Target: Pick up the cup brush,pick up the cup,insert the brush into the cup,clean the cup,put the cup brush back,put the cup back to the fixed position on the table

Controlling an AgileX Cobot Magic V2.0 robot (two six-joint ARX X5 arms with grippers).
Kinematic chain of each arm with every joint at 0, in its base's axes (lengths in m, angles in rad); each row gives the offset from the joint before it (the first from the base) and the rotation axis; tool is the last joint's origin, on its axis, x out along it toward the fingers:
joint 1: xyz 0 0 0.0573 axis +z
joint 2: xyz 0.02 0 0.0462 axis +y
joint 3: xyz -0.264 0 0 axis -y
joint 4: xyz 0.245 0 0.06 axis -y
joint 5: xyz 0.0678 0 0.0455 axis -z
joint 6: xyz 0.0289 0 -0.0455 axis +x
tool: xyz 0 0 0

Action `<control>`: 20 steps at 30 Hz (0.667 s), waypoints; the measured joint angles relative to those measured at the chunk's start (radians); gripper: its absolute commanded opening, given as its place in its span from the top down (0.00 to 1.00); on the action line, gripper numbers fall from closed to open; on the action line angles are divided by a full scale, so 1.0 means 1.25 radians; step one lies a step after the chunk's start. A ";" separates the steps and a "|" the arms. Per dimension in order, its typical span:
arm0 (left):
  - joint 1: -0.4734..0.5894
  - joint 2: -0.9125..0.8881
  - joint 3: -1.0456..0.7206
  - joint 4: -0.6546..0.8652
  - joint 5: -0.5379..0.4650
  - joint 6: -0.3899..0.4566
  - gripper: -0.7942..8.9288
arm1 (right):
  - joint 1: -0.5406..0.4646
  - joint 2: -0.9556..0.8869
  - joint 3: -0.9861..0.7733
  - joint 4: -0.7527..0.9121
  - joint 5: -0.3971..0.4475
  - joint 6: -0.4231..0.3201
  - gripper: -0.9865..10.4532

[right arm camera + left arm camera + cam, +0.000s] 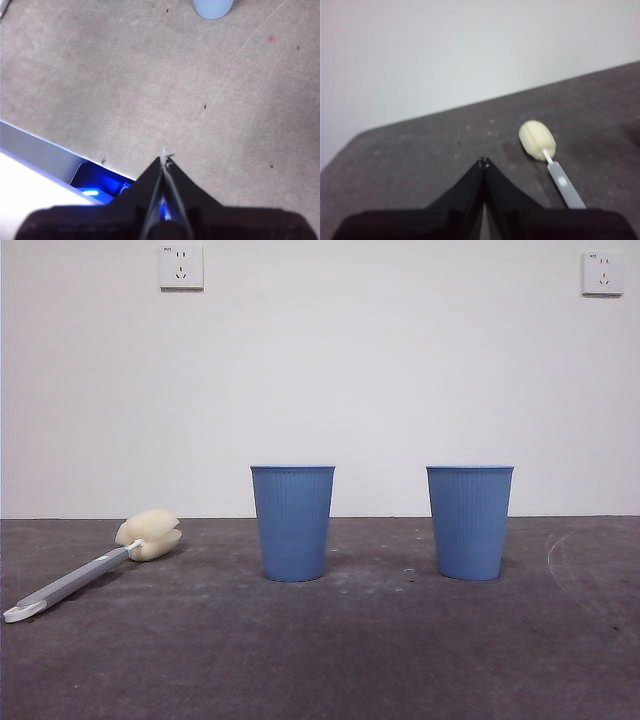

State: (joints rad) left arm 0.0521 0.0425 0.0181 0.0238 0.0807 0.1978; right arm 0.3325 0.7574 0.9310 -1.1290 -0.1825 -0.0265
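Note:
The cup brush [95,568] lies flat on the table [330,650] at the left, its cream sponge head toward the wall and its whitish handle end nearest me. Two blue ribbed cups stand upright: one at the middle [292,522], one to the right [469,521]. In the left wrist view the brush [547,157] lies ahead of my left gripper [483,161], which is shut, empty and apart from it. My right gripper [164,159] is shut and empty above bare table; a cup's base [213,7] shows far ahead of it. Neither arm shows in the front view.
A white wall with two sockets [181,267] stands behind the table. In the right wrist view a table edge with a pale rail and a blue-lit device [97,187] lies near the gripper.

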 measured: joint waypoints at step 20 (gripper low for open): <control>0.009 -0.017 0.000 -0.156 0.004 -0.028 0.92 | 0.000 0.005 0.000 0.000 0.002 0.000 0.91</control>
State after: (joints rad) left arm 0.0635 0.0208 0.0185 -0.1711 0.0853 0.1627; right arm 0.3325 0.7635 0.9310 -1.1290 -0.1802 -0.0265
